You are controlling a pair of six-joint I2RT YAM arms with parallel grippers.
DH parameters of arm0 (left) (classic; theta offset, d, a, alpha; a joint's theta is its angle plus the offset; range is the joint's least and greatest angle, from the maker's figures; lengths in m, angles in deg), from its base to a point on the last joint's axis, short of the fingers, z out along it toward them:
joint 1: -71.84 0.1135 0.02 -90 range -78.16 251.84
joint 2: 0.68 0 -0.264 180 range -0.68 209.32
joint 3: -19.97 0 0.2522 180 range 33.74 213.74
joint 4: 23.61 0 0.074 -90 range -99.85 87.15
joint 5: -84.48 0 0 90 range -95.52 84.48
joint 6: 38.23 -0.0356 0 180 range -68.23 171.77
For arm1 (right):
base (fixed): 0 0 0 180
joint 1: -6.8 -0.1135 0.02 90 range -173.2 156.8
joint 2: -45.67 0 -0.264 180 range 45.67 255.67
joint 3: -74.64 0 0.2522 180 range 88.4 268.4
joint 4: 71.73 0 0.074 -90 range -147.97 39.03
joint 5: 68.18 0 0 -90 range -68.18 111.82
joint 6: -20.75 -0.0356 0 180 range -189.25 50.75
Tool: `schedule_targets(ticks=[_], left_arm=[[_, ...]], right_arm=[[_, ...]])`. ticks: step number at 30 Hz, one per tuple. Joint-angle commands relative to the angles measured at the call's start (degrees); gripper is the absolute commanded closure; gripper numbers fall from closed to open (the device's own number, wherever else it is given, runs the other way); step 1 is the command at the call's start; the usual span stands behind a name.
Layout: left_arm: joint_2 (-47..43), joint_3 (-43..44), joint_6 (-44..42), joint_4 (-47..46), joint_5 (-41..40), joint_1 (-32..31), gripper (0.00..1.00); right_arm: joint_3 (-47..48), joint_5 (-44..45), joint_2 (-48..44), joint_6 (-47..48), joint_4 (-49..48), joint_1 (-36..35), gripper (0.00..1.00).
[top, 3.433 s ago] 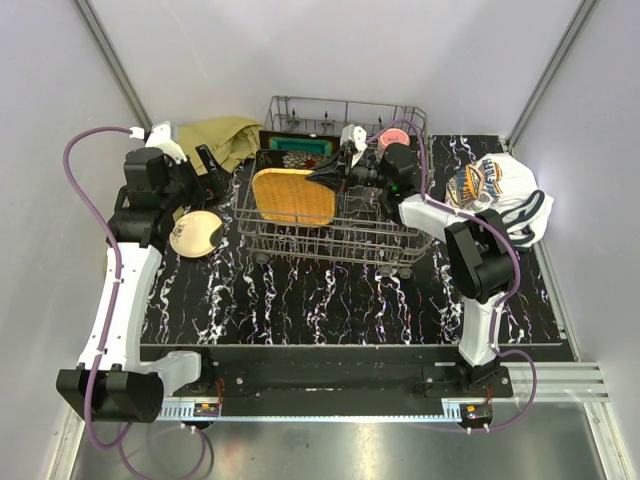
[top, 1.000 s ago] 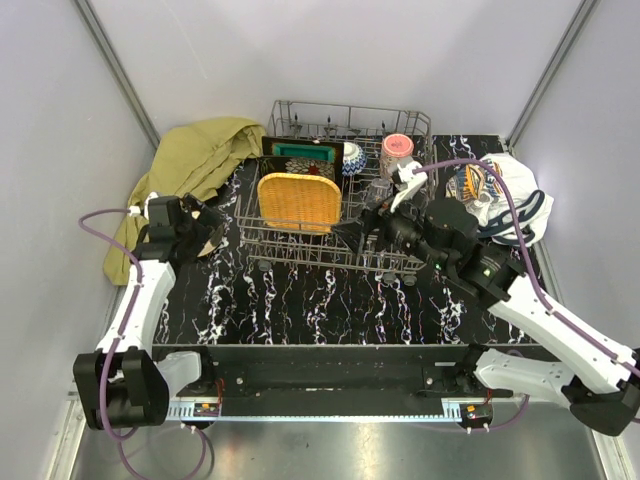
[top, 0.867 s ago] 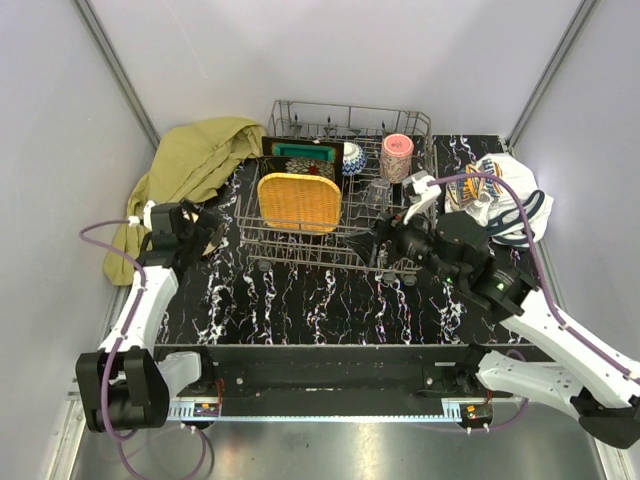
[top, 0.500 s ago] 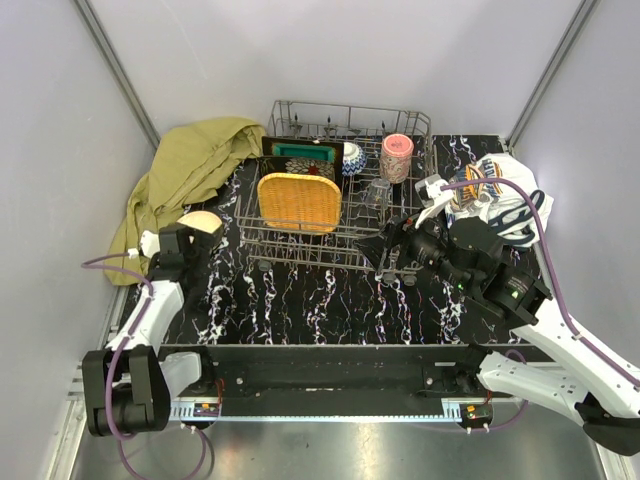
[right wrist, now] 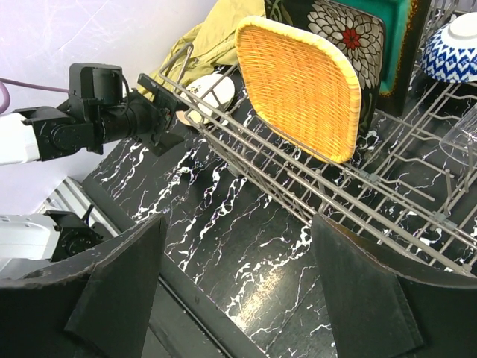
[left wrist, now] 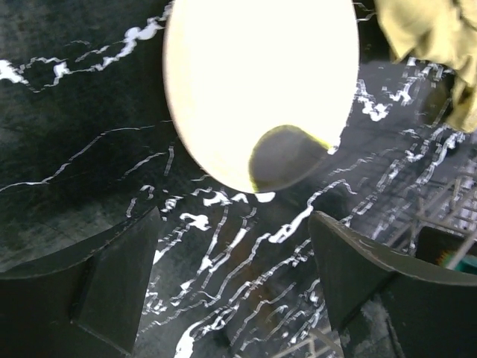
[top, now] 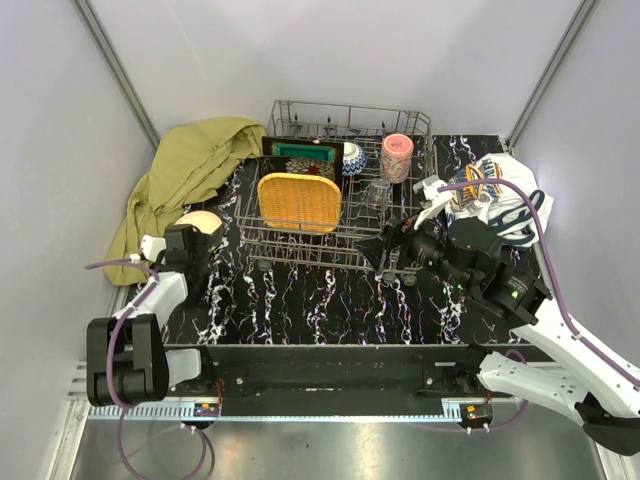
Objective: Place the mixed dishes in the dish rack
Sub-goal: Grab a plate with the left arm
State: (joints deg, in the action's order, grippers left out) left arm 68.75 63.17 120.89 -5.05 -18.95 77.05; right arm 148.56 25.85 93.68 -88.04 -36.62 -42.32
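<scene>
Black marbled surface [top: 300, 300]; plate [left wrist: 253, 89] just ahead of left pincer [left wrist: 235, 224], spread, empty. Judge: catch the rim squarely before closing. Right pincer [right wrist: 238, 224] spread, empty, by rack [top: 310, 256].

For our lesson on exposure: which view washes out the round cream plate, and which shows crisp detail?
Left wrist view: the round cream plate is blown out to flat white. Right wrist view: the orange woven-look square plate shows its weave sharply.

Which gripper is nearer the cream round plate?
Left. The left gripper sits just short of the cream round plate; the right gripper is at the opposite end of the dish rack.
</scene>
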Motion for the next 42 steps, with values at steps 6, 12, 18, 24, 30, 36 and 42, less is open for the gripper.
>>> schedule_targets(ticks=[6,12,18,24,30,36,42], left_arm=[[4.0,-0.8,1.6,-6.7,-3.7,0.1,0.25],[6.1,-1.0,2.0,-8.0,-5.0,0.2,0.28],[8.9,0.0,2.3,-9.4,-5.6,0.1,0.31],[11.7,1.7,2.2,-9.8,-5.6,0.3,0.34],[13.4,2.5,2.1,-10.2,-5.6,0.5,0.43],[14.2,2.9,1.8,-10.2,-5.3,0.6,0.63],[12.9,3.0,1.6,-9.0,-5.0,0.6,0.81]], right_arm=[[1.0,2.0,0.2,2.0,-0.8,-0.4,0.15],[1.1,1.9,0.3,2.2,-1.1,-0.4,0.15],[1.1,2.0,0.2,2.5,-1.1,-0.4,0.15],[1.3,1.9,0.4,2.9,-1.0,-0.4,0.15],[1.4,1.9,0.4,3.2,-1.1,-0.4,0.15],[1.3,2.2,0.4,3.5,-1.3,-0.4,0.15],[0.7,2.1,-0.3,3.2,-1.7,-0.4,0.15]])
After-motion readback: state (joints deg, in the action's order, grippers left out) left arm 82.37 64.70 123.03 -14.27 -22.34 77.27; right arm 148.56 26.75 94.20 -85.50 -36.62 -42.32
